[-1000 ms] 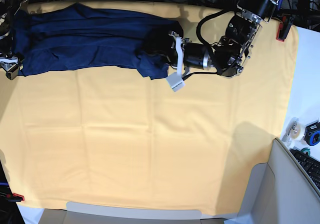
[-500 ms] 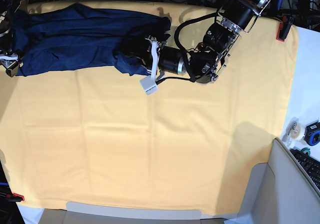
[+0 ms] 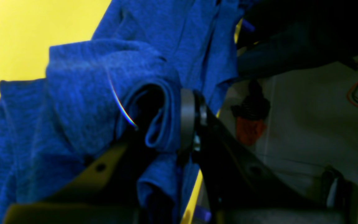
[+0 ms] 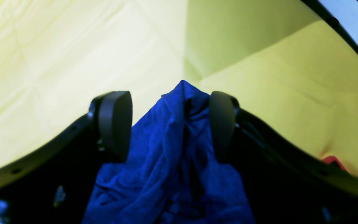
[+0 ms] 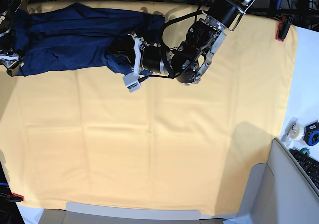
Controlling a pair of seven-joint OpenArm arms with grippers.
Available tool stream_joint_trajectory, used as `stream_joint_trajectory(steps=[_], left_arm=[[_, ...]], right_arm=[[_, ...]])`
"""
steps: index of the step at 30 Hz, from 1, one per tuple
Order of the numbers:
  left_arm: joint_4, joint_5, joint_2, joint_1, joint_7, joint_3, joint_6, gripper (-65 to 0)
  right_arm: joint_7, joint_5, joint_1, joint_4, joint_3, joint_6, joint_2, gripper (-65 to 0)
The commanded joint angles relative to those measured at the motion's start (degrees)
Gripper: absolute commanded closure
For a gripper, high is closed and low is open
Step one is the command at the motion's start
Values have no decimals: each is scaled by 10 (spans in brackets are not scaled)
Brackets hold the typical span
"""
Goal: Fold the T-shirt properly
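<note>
The dark navy T-shirt lies bunched in a long band along the far left of the table. My left gripper reaches in from the right and is shut on the shirt's right end. In the left wrist view, a roll of blue T-shirt fabric is pinched in that gripper, against its dark finger. My right gripper sits at the shirt's left end. In the right wrist view it stands open, and a fold of the T-shirt lies loose between its pads.
A pale yellow cloth covers the whole table. Red clamps hold it at the far right and the near left corner. Tape rolls and a keyboard sit off the right edge. Cables run along the back.
My left gripper has moved left along the back of the table, dragging the shirt's right end with it, so the shirt is now shorter. The right arm has not moved.
</note>
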Motion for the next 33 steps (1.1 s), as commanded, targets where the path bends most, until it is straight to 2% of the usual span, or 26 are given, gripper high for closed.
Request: stream_joint_trajectory(steps=[1, 11, 18, 24, 27, 33], left_arm=[[8, -11, 8, -10, -7, -2, -6, 0], [8, -11, 10, -13, -9, 24, -6, 0], [8, -10, 26, -15, -9, 32, -6, 0], [8, -10, 37, -34, -12, 54, -6, 0], [7, -10, 37, -35, -31, 55, -6, -1], [-50, -10, 45, -35, -40, 55, -6, -1]], right_arm=[[13, 3, 1, 10, 3, 3, 9, -383], [13, 3, 1, 10, 2, 3, 8, -383], [13, 3, 1, 10, 2, 3, 8, -383], [13, 3, 1, 10, 2, 3, -3, -383], [13, 3, 1, 10, 2, 3, -10, -383], [13, 3, 4, 10, 2, 3, -11, -383]])
